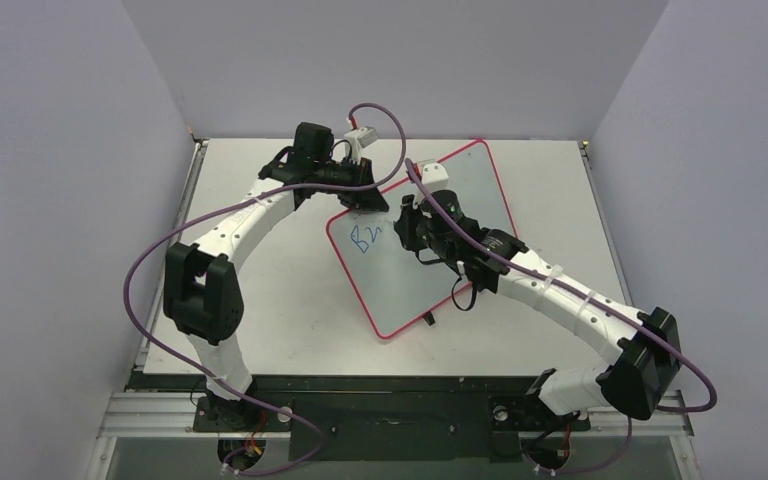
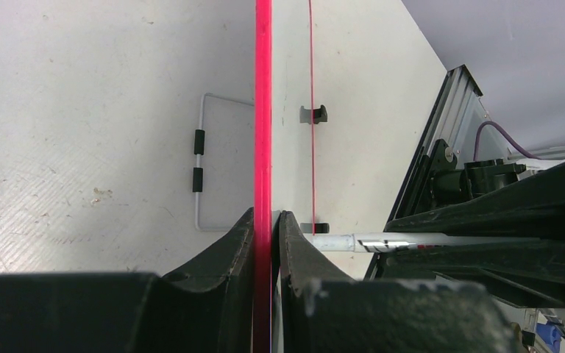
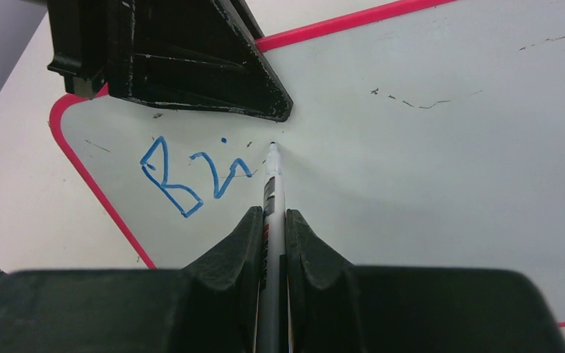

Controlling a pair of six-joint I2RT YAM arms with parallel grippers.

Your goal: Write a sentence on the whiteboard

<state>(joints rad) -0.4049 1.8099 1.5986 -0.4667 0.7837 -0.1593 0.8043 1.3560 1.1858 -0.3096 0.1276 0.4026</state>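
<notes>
The whiteboard (image 1: 465,185) lies tilted across the middle of the table, white with a red-pink rim. Blue marker letters "Bri" (image 1: 368,240) stand near its left corner and show clearly in the right wrist view (image 3: 191,176). My left gripper (image 1: 368,197) is shut on the board's far-left rim (image 2: 263,110), one finger on each side (image 2: 266,215). My right gripper (image 1: 408,228) is shut on a white marker (image 3: 273,187), held slanted between the fingers (image 3: 272,213). The marker's tip sits on the board (image 3: 427,162) just right of the "i". The marker also shows in the left wrist view (image 2: 382,241).
Small black clips (image 2: 313,114) sit on the board's edge. A wire loop with black sleeves (image 2: 199,169) lies on the table beside the board. Grey walls close in the table on three sides. A metal rail (image 1: 400,415) runs along the near edge.
</notes>
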